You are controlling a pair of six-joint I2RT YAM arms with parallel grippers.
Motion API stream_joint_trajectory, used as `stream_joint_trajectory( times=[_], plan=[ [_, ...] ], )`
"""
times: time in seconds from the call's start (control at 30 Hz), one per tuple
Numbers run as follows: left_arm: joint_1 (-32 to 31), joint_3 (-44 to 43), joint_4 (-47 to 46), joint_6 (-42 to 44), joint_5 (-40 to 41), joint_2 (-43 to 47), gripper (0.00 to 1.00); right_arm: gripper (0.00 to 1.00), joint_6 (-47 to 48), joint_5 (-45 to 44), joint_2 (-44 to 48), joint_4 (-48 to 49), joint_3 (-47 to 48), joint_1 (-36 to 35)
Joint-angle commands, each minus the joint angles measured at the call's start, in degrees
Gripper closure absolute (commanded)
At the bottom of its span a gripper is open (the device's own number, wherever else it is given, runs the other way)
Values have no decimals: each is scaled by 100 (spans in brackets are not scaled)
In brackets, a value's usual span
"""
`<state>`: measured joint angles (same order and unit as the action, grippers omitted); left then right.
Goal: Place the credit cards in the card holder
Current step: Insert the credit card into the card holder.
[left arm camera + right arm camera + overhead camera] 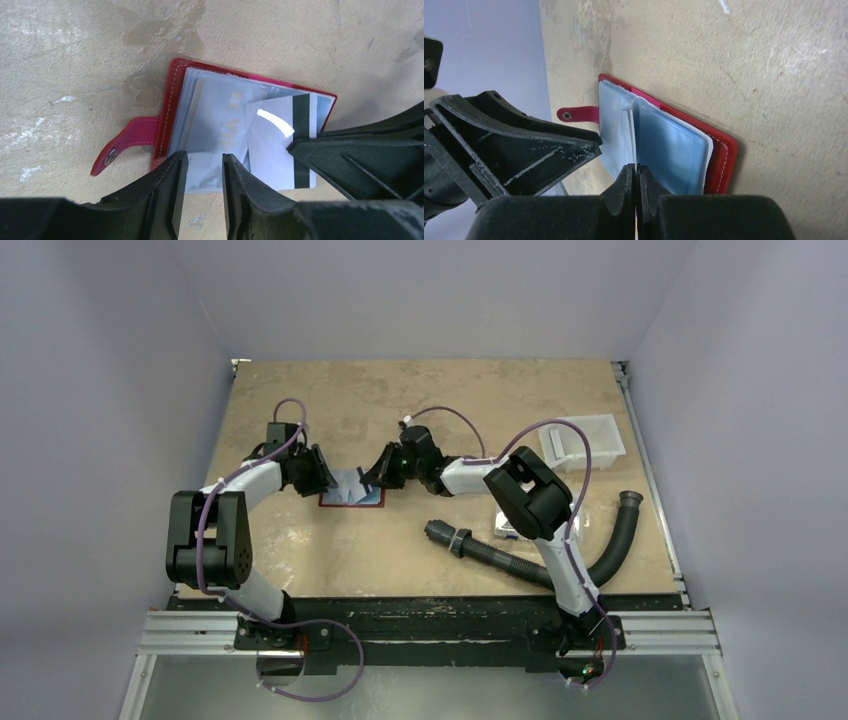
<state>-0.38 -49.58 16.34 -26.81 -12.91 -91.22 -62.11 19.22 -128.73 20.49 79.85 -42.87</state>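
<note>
Card holder (170, 110) lies unfolded; right gripper (636, 170) pinches a credit card (272, 160) tight over its sleeves (669, 150); left gripper (205, 157) stands partly apart at its edge.

Credit card (270, 160) lies across the card holder (168, 112).

Soft, even light, faint shadows; glare washes the open card holder (168, 111), near fingers (165, 200) slightly blurred.

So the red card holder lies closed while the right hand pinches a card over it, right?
Not quite: the card holder lies open, clear sleeves exposed, as the left wrist view shows. The right hand does pinch a card over it.
</note>
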Motion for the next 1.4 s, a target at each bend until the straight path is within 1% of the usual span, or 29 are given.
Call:
stream_joint_trajectory(
  times=[0.0, 0.33, 0.63, 0.77, 0.97, 1.03, 1.27, 1.37],
  plan=[
    [29, 131, -24, 114, 23, 122, 65, 100, 15, -366, -176, -136, 310, -37],
    [29, 132, -43, 105, -52, 101, 65, 100, -213, -614, -334, 885, -67, -94],
    [29, 113, -26, 113, -29, 104, 65, 100, -187, -726, -407, 1212, -192, -151],
    [29, 114, -17, 112, -10, 100, 65, 100, -216, -739, -349, 1514, -390, -147],
    [29, 130, -23, 114, -28, 104, 66, 100, -317, -849, -481, 1750, -332, -223],
    [29, 131, -34, 106, -45, 102, 66, 100, -381, -858, -539, 1889, -351, -266],
    [29, 128, -125, 70, -116, 158, 66, 100, -1034, -1075, -846, 2611, -439, -555],
    [29, 125, -179, 66, -30, 273, 66, 100, -942, -1018, -895, 2522, -409, -573]
  ],
)
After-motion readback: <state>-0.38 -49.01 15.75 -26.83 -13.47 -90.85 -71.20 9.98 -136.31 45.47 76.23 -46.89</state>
